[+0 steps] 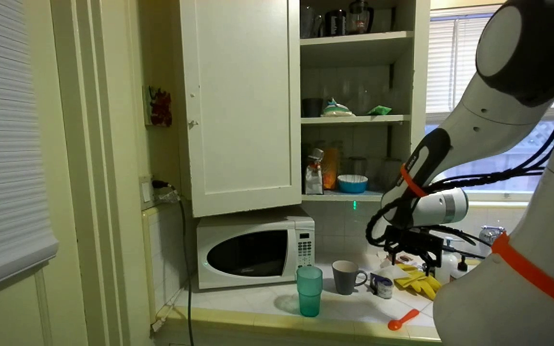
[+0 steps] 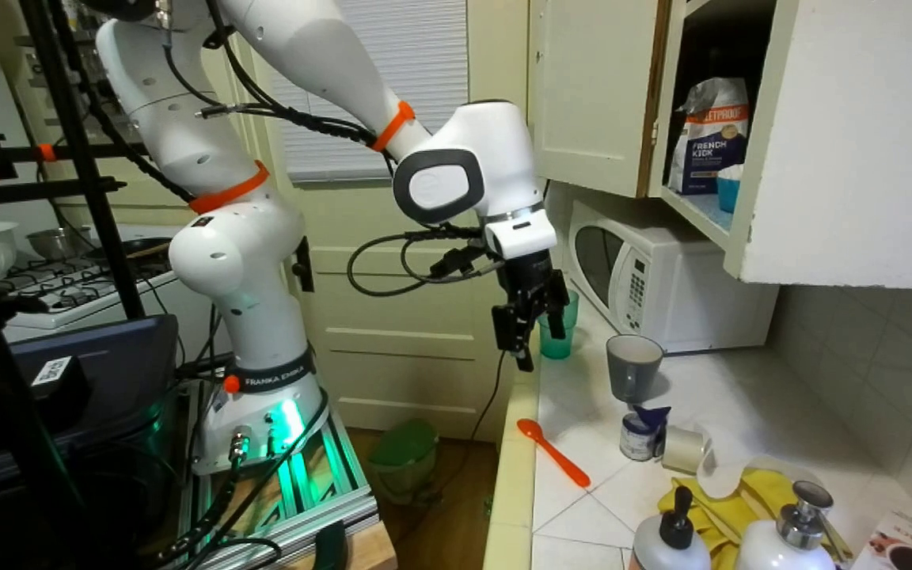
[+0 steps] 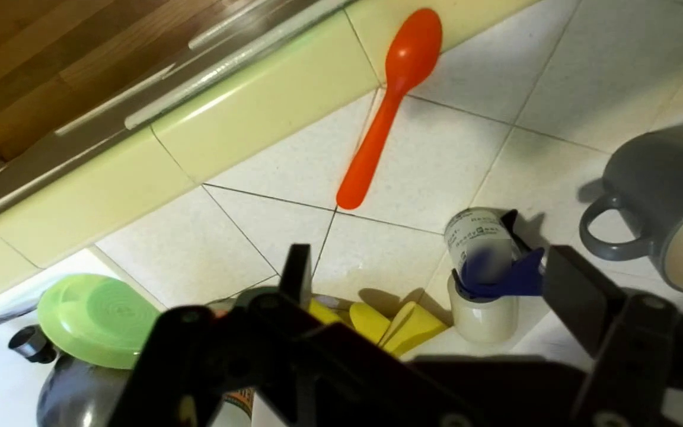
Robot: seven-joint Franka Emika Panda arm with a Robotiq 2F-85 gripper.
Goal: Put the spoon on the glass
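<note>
The orange-red spoon [image 1: 404, 319] lies flat on the white tiled counter by its yellow front edge. It also shows in an exterior view [image 2: 555, 454] and in the wrist view [image 3: 384, 115], bowl toward the edge. The teal-green glass [image 1: 309, 291] stands upright near the counter's front edge, before the microwave. In an exterior view the glass [image 2: 557, 348] is partly hidden behind the gripper. It is out of the wrist view. My gripper [image 3: 428, 252] is open and empty. It hangs above the counter, apart from the spoon, in both exterior views [image 1: 412, 264] [image 2: 543, 348].
A grey mug [image 1: 346, 278] stands beside the glass. A small can with a dark blue wrapper [image 1: 382, 285], a cream cup [image 2: 684, 449], yellow gloves [image 2: 749, 507] and pump bottles [image 2: 671, 545] sit farther along. A white microwave [image 1: 255, 254] stands at the back under an open cabinet door [image 1: 243, 105].
</note>
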